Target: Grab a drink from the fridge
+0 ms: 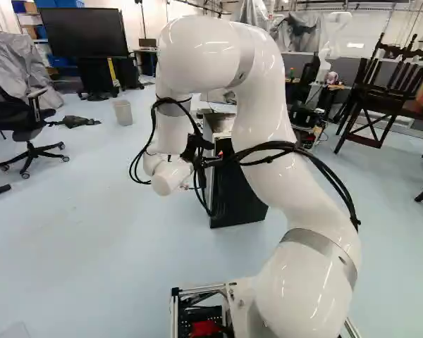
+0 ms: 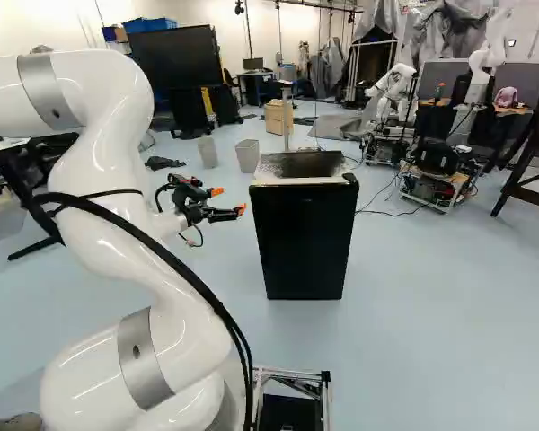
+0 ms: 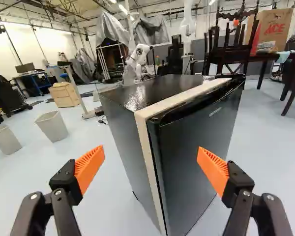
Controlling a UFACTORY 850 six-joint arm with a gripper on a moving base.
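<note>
1. Black two-fingered gripper [image 3: 151, 153] with orange pads: spread wide, gripping nothing.
2. Small, boxy black fridge [image 2: 304, 242] on the pale blue floor [image 2: 422, 314], ahead of the gripper; its glossy black door [image 3: 196, 142] is shut. No drink visible; presumably inside.
3. Step, as judged: door opening. Hook one fingertip behind the door's nearer upright edge, then pull along its swing, gently, lest the fridge slide.

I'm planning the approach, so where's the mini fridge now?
In the right base view, the black mini fridge stands on the floor near the middle, just right of the gripper.
</note>
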